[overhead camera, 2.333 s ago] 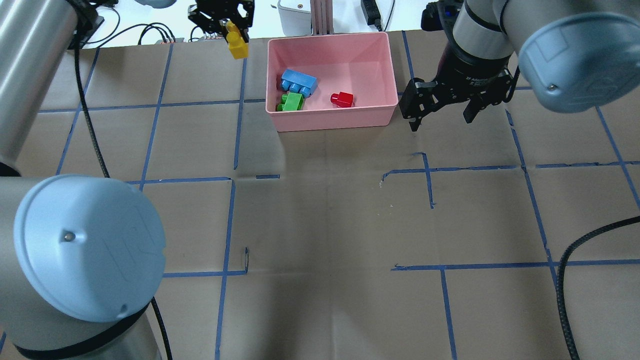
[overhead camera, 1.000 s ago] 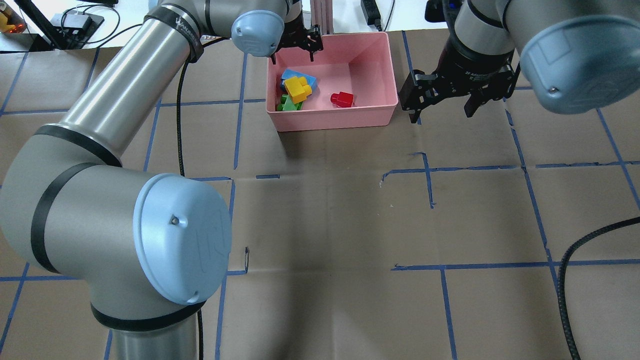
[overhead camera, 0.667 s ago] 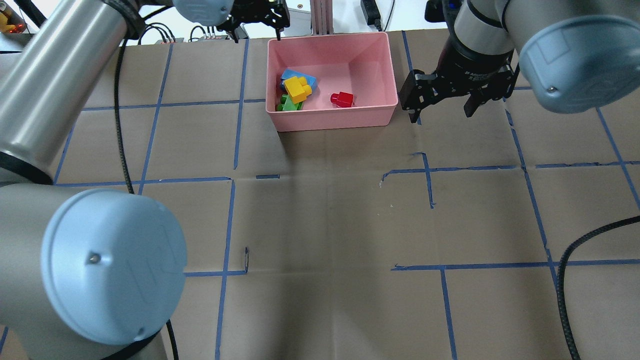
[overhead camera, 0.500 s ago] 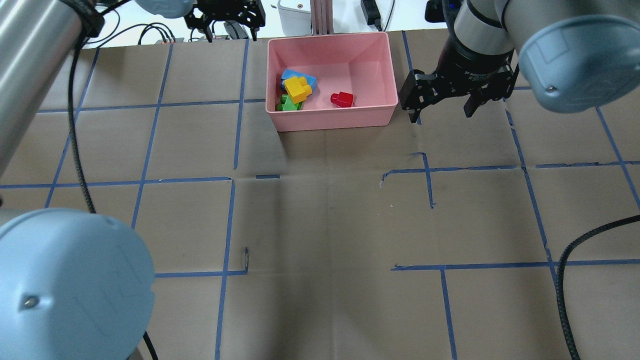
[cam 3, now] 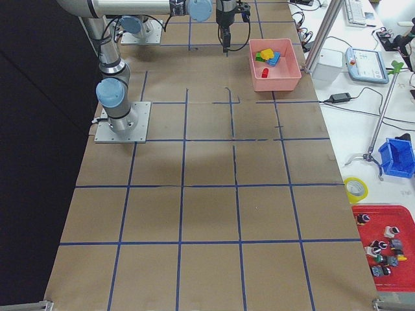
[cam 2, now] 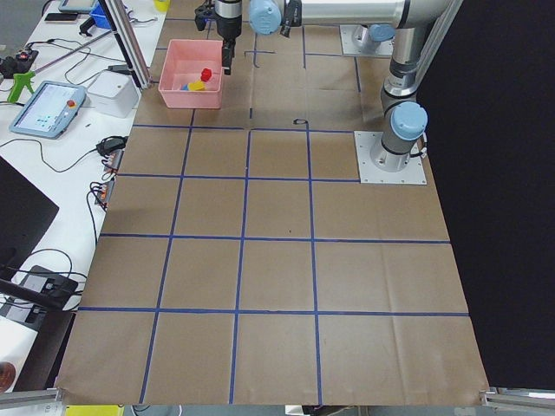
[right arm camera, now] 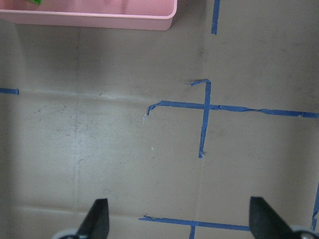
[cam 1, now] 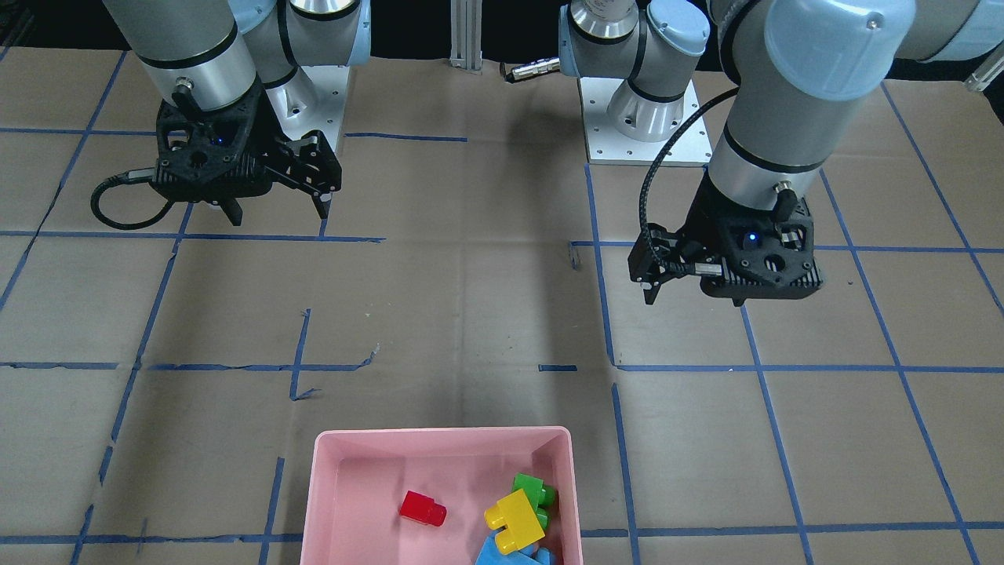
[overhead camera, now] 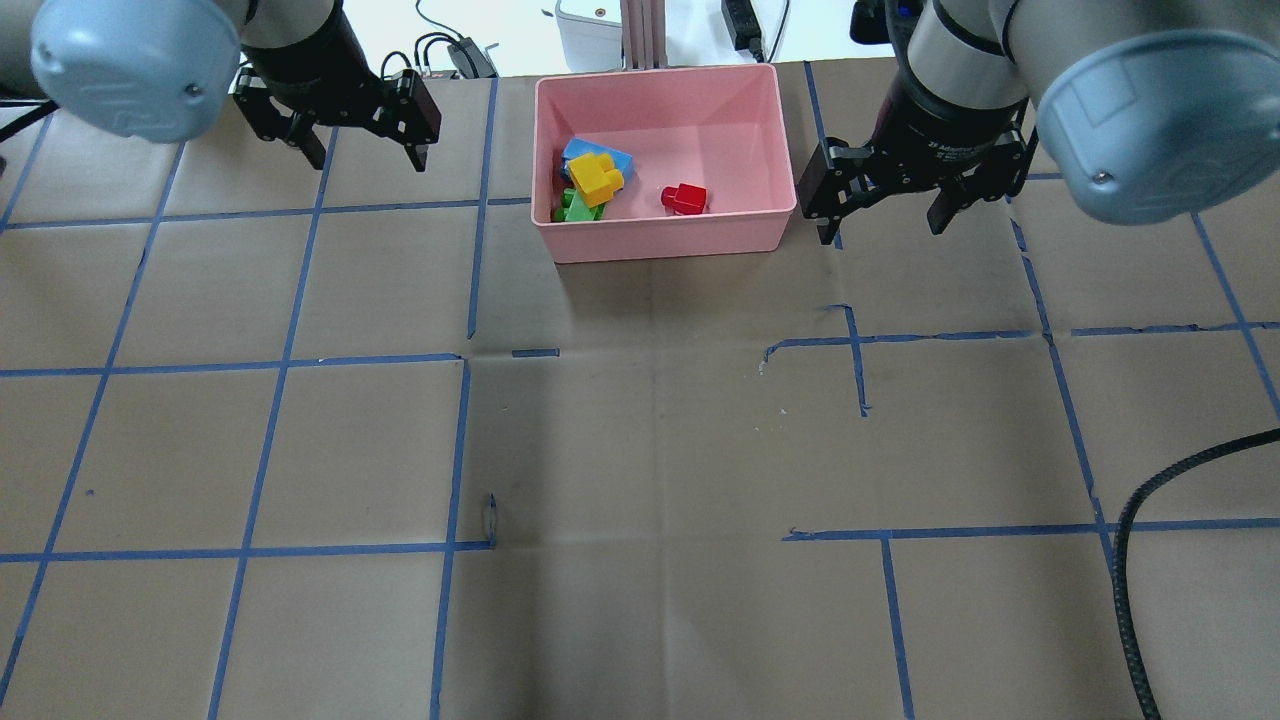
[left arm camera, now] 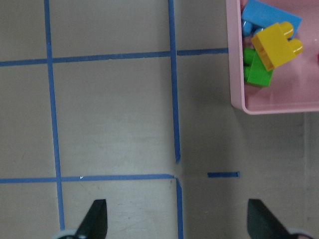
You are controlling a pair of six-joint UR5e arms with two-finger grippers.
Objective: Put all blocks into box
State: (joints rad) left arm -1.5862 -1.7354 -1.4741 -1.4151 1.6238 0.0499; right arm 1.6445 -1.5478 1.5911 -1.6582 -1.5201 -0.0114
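left hand [overhead camera: 367, 158] spread wide and empty, right hand [overhead camera: 882, 230] likewise

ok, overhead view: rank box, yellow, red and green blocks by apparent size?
1. box, by far the largest
2. yellow block
3. red block
Unranked: green block. It is partly covered by the yellow block, so only part of it shows and I can't place it against the red block.

Bright, even, sharp; soft shadows.

Left arm [cam 1: 776, 118] and right arm [cam 1: 184, 39] were silver tubes with pale-blue, single-screw caps [overhead camera: 1150, 120]; left gripper [overhead camera: 368, 160] and right gripper [overhead camera: 882, 232] were black.
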